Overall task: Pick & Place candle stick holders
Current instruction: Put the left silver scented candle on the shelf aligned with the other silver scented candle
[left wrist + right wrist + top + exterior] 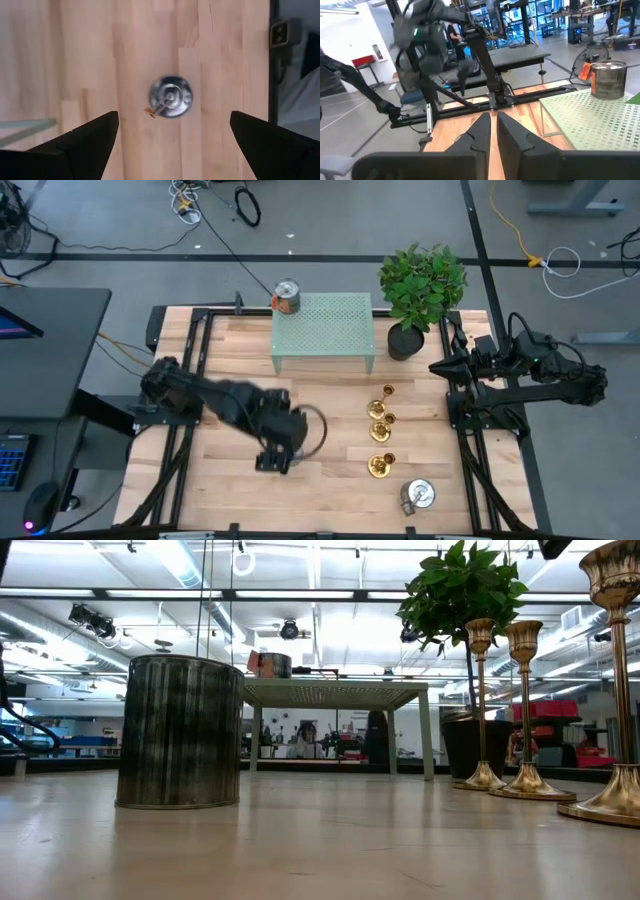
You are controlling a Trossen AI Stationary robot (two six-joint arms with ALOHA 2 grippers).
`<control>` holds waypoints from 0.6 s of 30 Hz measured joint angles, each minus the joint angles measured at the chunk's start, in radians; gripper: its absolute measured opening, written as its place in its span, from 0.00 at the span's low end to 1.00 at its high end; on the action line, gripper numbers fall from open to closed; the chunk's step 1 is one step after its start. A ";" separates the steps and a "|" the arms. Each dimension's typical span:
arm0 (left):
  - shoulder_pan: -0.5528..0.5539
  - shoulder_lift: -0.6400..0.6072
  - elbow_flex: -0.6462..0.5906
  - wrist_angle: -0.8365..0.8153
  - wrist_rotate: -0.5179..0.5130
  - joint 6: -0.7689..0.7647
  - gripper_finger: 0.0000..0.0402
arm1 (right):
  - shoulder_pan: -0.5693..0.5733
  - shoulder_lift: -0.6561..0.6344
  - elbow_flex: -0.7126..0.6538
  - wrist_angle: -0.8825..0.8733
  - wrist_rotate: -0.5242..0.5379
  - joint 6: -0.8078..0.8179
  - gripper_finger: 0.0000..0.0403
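Observation:
Three gold candle stick holders (381, 428) stand upright on their round bases in a row on the wooden table, right of centre. They also show at the right of the low view (525, 710). My left gripper (272, 463) hovers open and empty over the table, left of the row. Its wrist view (174, 115) looks down on a silver tin can's top (170, 96). My right gripper (440, 365) waits shut and empty at the table's right side, near the plant; its wrist view (492, 130) shows the fingers together.
One silver tin can (418, 495) stands near the front edge, right of centre, and another, beneath my left gripper, is large in the low view (180, 730). A green mesh shelf (323, 330) at the back carries another can (287, 297). A potted plant (415, 290) stands at the back right.

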 joint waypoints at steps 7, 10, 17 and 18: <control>-0.038 0.001 -0.232 0.107 -0.035 -0.081 0.98 | 0.000 0.000 0.000 0.000 -0.045 0.060 0.09; -0.038 0.001 -0.317 0.186 -0.027 -0.081 0.98 | 0.000 0.000 0.000 0.000 -0.097 0.082 0.09; -0.023 0.001 -0.472 0.315 0.011 -0.081 0.98 | 0.000 0.000 0.000 -0.008 -0.166 0.102 0.09; -0.020 0.001 -0.489 0.332 0.021 -0.081 0.98 | 0.000 0.000 0.000 -0.008 -0.167 0.102 0.09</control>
